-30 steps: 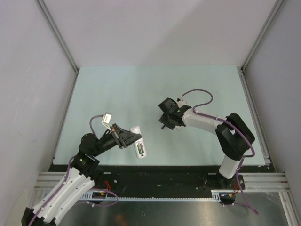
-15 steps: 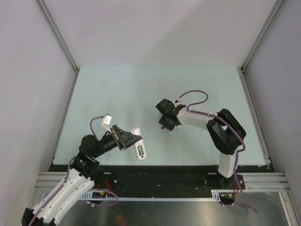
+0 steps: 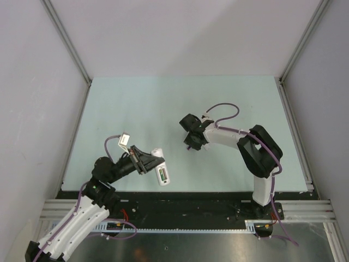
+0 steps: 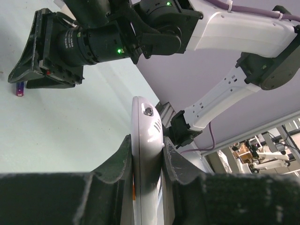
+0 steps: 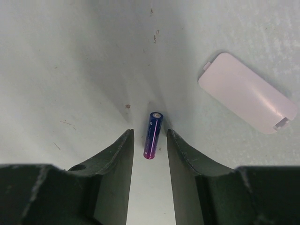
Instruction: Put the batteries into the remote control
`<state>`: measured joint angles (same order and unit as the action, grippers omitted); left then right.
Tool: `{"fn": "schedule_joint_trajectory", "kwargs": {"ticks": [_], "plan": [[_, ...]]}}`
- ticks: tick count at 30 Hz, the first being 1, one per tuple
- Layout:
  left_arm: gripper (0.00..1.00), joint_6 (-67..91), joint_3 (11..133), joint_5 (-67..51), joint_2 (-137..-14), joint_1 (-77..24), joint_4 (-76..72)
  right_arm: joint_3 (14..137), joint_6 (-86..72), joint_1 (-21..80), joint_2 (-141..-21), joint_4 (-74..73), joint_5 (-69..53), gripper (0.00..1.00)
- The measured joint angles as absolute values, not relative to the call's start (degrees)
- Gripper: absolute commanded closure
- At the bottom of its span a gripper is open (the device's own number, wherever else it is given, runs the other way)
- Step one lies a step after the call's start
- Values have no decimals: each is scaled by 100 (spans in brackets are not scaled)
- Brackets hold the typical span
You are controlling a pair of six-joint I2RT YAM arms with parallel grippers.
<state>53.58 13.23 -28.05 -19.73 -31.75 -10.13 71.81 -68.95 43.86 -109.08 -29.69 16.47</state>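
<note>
Clamping remote control (image 4: pixel 146 140) edgewise in left gripper (image 4: pixel 146 145), right gripper (image 5: pixel 150 133) low, parted astride purple battery (image 5: pixel 152 128)

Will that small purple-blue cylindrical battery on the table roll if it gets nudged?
Probably: the purple-blue cylindrical battery lies on its side on the smooth pale table, so a sideways nudge may roll it. Its glossy casing looks rigid, perhaps slippery.

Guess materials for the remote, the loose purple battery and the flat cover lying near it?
The remote looks like glossy white moulded plastic, judging by its highlights. The battery: probably a metal cell in shiny purple-blue wrap, pale metallic end cap. The cover: thin white plastic, satin sheen, moulded clip tabs.
</note>
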Motion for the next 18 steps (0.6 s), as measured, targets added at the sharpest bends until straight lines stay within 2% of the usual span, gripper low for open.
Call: {"fn": "schedule_joint_trajectory", "kwargs": {"ticks": [18], "plan": [[100, 5358, 1286, -2718, -1970, -3177, -1011, 7306, -6698, 4219, -10973, -3175, 1754, 61]]}}
